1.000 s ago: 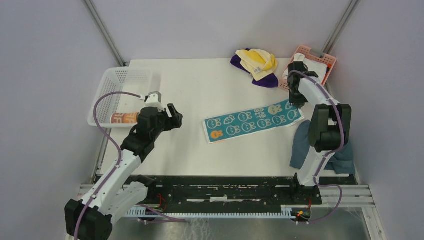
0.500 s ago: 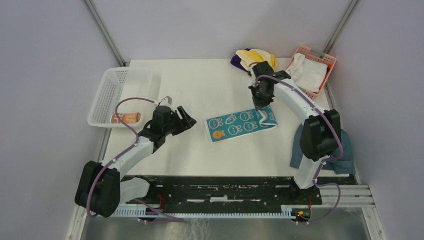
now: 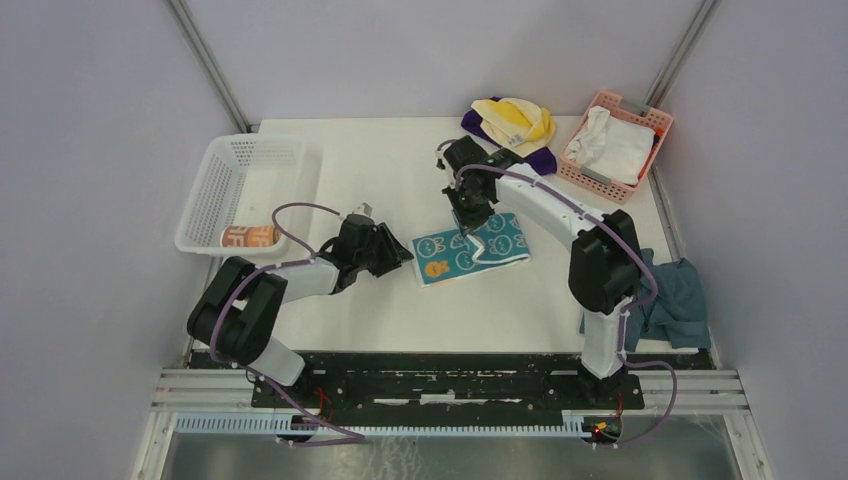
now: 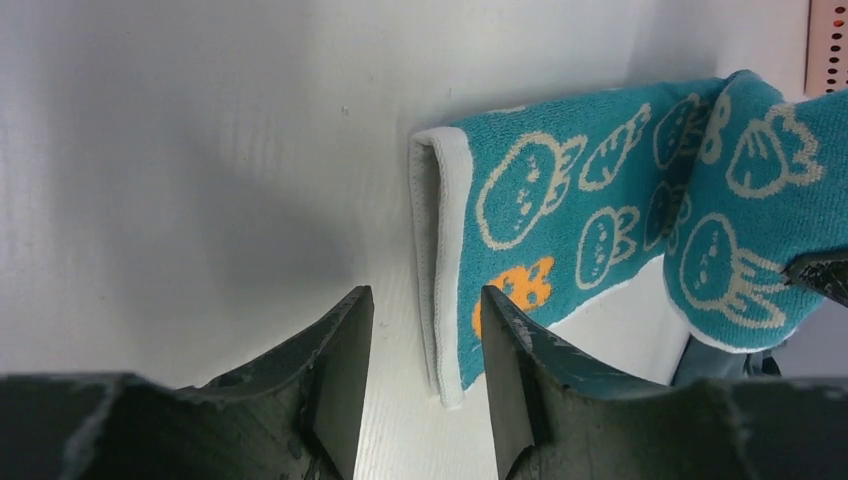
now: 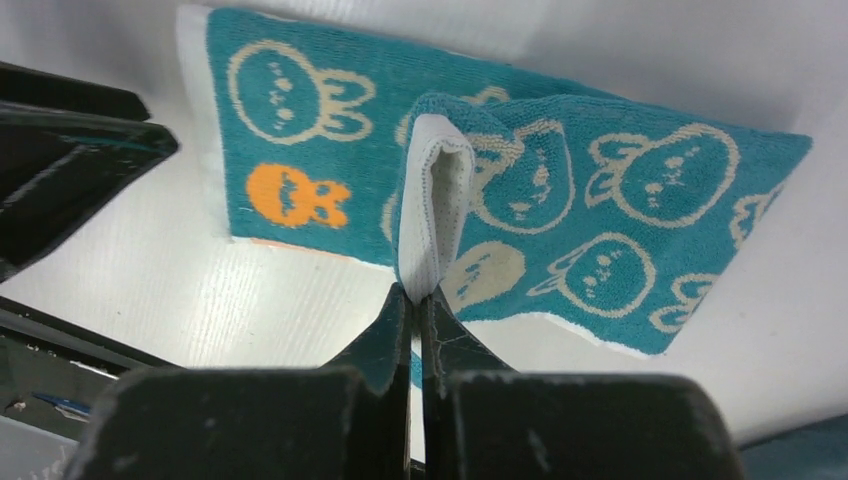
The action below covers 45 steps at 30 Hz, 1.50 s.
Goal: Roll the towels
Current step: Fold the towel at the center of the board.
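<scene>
Can't read print on rolled orange towel [image 3: 250, 237] in white basket [image 3: 250, 170], too small. See only edges of purple towel [image 3: 538, 163] under yellow towel [image 3: 515, 120]. Lose teal towel [image 4: 560, 190] past right edge of left wrist view; get only a sliver of pink basket [image 4: 828, 40] there. Can't make out right fingers [image 5: 455, 350] in top view, too dark and small

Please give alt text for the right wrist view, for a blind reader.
The right pincer is shut on the white hem of a teal rabbit-print towel, holding that end folded back over the rest, which lies on the white table. The dark left pincer shows at the left edge.
</scene>
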Available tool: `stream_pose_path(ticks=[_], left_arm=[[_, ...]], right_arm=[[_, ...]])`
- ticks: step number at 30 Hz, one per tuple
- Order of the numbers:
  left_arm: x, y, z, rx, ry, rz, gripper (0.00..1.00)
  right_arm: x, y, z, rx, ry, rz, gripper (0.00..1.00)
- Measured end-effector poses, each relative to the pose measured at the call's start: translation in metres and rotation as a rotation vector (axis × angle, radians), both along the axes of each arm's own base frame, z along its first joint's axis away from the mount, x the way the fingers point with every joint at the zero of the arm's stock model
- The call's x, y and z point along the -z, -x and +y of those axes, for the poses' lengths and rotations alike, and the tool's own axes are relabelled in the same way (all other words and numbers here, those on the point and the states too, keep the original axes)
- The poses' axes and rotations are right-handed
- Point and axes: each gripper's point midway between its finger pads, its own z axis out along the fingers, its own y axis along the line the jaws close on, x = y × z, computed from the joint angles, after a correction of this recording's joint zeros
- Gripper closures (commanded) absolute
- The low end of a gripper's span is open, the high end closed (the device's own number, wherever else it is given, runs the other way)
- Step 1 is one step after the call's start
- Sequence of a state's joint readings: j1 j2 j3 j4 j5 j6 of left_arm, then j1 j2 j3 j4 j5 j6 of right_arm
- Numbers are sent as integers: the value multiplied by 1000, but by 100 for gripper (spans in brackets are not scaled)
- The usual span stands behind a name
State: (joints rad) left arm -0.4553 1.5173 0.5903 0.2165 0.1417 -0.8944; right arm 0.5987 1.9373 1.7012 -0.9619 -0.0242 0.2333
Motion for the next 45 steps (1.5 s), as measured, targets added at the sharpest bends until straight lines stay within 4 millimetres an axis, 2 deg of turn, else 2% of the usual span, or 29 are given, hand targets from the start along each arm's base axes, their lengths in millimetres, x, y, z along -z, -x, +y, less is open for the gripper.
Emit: stream_pose_path(ticks=[5, 9, 13, 26, 34, 37, 45], left_arm=[[13, 1, -10, 11, 3, 29, 63], [16, -3, -18, 11, 20, 31, 70], [18, -3, -19, 13, 19, 31, 74], [19, -1, -22, 20, 13, 31, 75], [19, 1, -24, 26, 12, 30, 75], [19, 1, -25, 28, 12, 30, 75], [19, 2, -26, 30, 12, 29, 76]], right_arm=[[3, 8, 25, -30, 0, 14, 96], [2, 14, 39, -42, -2, 19, 95], [4, 19, 51, -49, 4, 31, 95], [30, 26, 77, -46, 37, 53, 93], [53, 28, 84, -35, 58, 80, 93], [59, 27, 86, -24, 57, 86, 89], [67, 24, 91, -15, 50, 88, 87]])
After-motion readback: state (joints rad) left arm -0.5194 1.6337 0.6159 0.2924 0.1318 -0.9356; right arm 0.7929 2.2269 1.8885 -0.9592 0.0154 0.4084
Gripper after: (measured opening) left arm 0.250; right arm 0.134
